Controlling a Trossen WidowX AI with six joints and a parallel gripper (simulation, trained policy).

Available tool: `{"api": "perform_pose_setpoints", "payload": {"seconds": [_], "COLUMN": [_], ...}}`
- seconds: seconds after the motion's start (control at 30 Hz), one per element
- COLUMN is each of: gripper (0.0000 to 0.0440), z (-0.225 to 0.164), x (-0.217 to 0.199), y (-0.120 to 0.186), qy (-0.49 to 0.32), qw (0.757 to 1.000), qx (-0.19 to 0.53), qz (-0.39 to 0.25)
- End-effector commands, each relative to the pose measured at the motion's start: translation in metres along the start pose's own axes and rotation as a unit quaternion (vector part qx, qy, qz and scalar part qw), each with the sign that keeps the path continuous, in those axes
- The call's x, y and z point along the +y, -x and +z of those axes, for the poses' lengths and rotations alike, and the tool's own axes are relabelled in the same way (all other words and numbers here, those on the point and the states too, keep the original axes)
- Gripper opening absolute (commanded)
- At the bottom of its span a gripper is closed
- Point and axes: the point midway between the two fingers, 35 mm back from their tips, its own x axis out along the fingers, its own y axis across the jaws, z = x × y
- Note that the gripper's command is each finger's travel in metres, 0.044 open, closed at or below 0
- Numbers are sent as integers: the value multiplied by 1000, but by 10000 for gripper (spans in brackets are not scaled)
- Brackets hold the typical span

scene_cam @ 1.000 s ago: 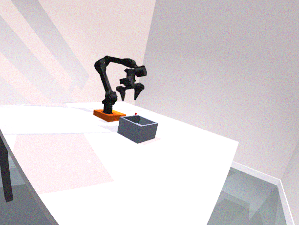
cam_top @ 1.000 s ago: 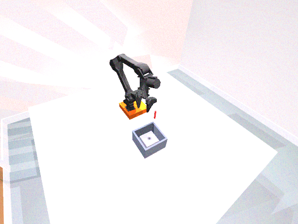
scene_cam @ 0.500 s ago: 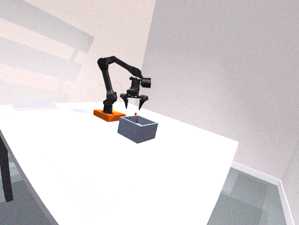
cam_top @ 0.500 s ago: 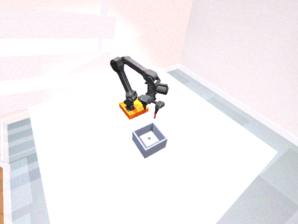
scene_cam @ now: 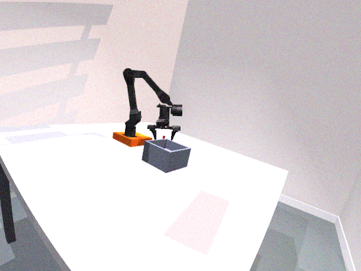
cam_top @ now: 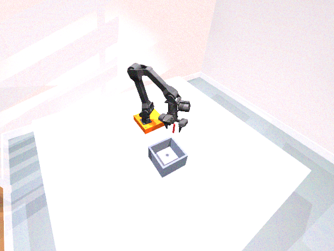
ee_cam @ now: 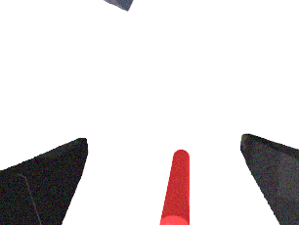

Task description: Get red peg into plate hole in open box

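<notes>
A red peg stands upright on a white table, outside the open box and touching neither of the 2 fingers seen around it. The black gripper points down over the peg, its 2 fingers spread wide with nothing clamped between them; in the wrist view, the peg appears closer to the finger at picture right. Near the peg sits the gray-blue open box, its 4 walls framing a pale plate with 1 round hole, visible from the top view. Only 1 corner of the box enters the wrist view. In the exterior view, the box is in the foreground, with the peg's red tip showing just above its far rim. The dark arm rises from an orange base, bends at a high elbow and slopes down to the gripper. Beyond the table stand pale walls, 1 of them striped with light and shadow in the exterior view
</notes>
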Motion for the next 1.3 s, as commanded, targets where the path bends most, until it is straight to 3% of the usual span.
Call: {"api": "perform_pose_setpoints", "payload": {"seconds": [0.0, 0.1, 0.6, 1.27], "gripper": [434, 382, 0, 0], "z": [-5, -9, -15, 40], "x": [-1, -2, -5, 44], "y": [-11, -17, -21, 40], "qy": [5, 4, 19, 70], "qw": [1000, 1000, 997, 997], "qx": [7, 13, 62, -27], "qz": [0, -1, -33, 18]}}
